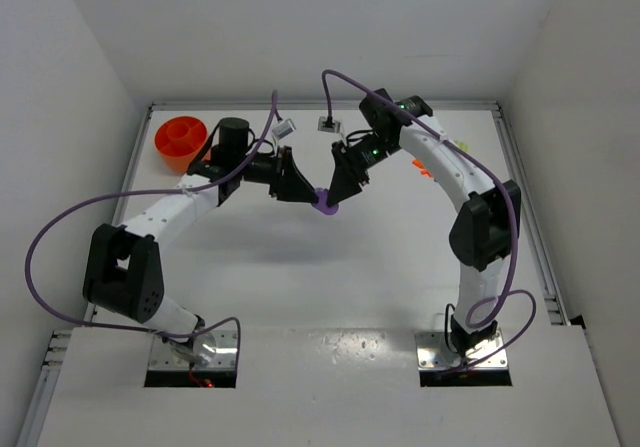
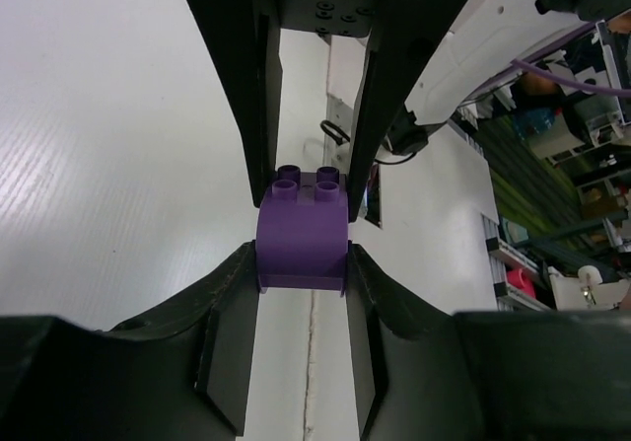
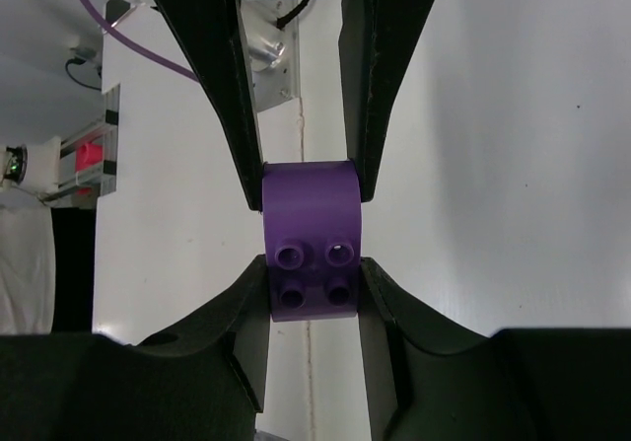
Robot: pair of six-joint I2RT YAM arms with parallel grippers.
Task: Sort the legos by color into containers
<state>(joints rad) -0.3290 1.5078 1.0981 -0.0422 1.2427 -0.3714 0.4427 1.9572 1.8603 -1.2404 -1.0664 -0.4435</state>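
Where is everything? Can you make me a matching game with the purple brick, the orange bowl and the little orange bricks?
Things:
1. purple brick
2. orange bowl
3. little orange bricks

Places:
A. far left corner of the table
B. right side of the table, beside the right arm
C. middle, pinched between the left gripper and the right gripper

Pairs: 1-C, 2-A, 3-B

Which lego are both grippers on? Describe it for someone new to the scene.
Over the white table, look at the centre where the two arms meet. Pinched between the left gripper and right gripper is the purple brick: the only purple piece, four studs on one face, unlike the orange bowl at the far-left corner.
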